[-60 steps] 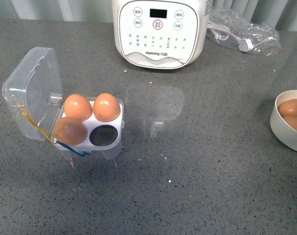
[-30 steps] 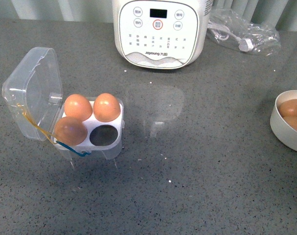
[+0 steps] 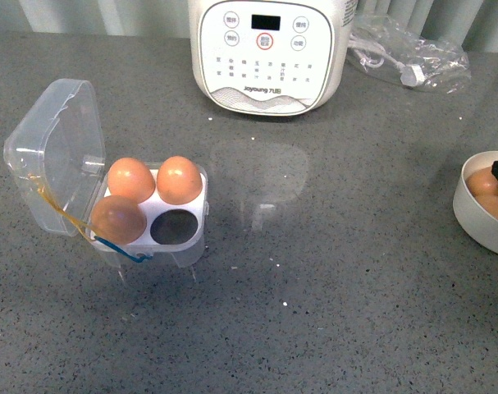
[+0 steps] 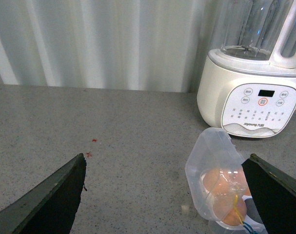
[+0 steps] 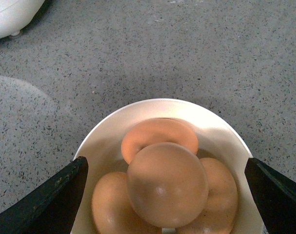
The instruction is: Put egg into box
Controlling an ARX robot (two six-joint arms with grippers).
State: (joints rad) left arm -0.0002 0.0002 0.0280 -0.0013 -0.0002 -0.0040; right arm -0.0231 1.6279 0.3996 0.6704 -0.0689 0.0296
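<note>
Hovering above the round white bowl (image 5: 104, 141) at the right edge of the grey table (image 3: 355, 271), the right gripper (image 5: 166, 163) has its jaws spread wide with nothing gripped between them. The egg (image 5: 167, 184) lies on top of the other brown eggs (image 5: 113, 204) piled in that bowl. Well apart to the left stands the box (image 3: 179, 238), its clear lid (image 3: 56, 156) swung open leftward; three eggs (image 3: 180, 179) fill its cells and the near right cell (image 3: 175, 226) is bare. The left gripper (image 4: 166, 158) hangs with jaws wide and holding nothing, the box showing beside one of its fingers (image 4: 277, 195). A white appliance (image 3: 269, 53) stands at the far side.
</note>
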